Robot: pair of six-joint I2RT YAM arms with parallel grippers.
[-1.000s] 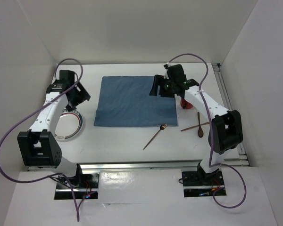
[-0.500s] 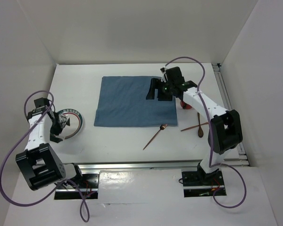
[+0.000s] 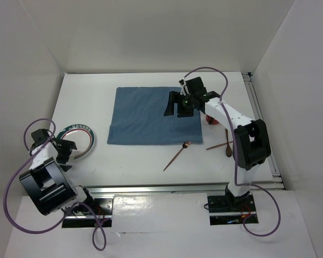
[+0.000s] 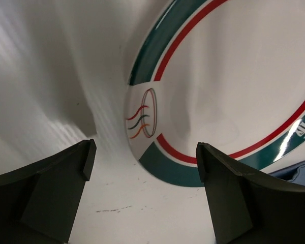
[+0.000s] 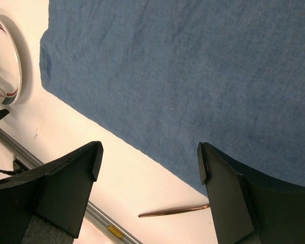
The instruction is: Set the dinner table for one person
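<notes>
Top external view: both jaws open and empty over the white desk

The large, flat, plain white rectangular desk [image 3: 151, 158], with aluminium rails at its edges, spreads out beyond both arm bases and fills the middle of the view. A blue rectangular cloth mat [image 3: 145, 115] lies on its far half. The left jaws stand wide apart, holding nothing, low at the near-left rim of a round white plate with green and red rings [image 3: 85, 138]. The right jaws gape over the mat's right part, empty. A slim brown spoon [image 3: 177, 155] lies just off the mat's near right corner.
</notes>
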